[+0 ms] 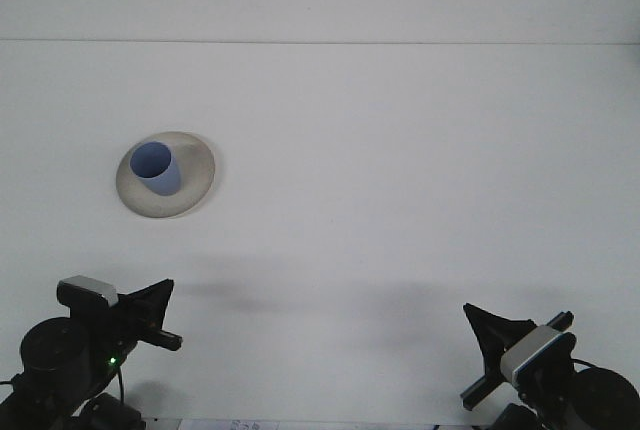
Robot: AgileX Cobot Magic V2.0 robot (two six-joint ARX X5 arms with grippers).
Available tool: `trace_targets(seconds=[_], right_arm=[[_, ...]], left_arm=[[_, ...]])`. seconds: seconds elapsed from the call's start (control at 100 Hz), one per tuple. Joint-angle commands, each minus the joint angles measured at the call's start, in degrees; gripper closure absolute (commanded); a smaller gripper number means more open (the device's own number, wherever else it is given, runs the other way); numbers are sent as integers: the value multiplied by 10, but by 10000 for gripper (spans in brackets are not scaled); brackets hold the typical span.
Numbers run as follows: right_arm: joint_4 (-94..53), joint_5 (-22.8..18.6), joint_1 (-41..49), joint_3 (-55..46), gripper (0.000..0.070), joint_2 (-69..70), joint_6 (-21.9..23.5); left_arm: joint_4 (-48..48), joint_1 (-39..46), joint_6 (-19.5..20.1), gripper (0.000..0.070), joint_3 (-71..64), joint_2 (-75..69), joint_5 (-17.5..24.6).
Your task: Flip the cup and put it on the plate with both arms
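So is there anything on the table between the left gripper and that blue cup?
No. In the front view, only bare white table lies between the left gripper and the plate holding the cup.

Both arms were cut off by the bottom edge, their bases out of view. The cup hid part of the plate beneath it. The cup's inside was in view.

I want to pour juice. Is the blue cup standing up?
Yes, upright: the blue cup shows its open mouth on top, sitting on the plate.
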Motion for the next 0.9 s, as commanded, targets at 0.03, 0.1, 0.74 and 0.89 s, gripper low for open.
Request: trace_targets(seconds=[0.03,0.1,0.74,0.89], right_arm=[[8,0,5,3,693,3,8],[8,0,5,3,693,3,8],[8,0,5,3,693,3,8],[8,0,5,3,694,3,8]], left_arm=[[24,-2,-1,685,7,-6,1],[47,3,0,685,5,-17,1],[370,232,193,685,-393,-215,-34],[380,232,192,685,-418,-215,-33]])
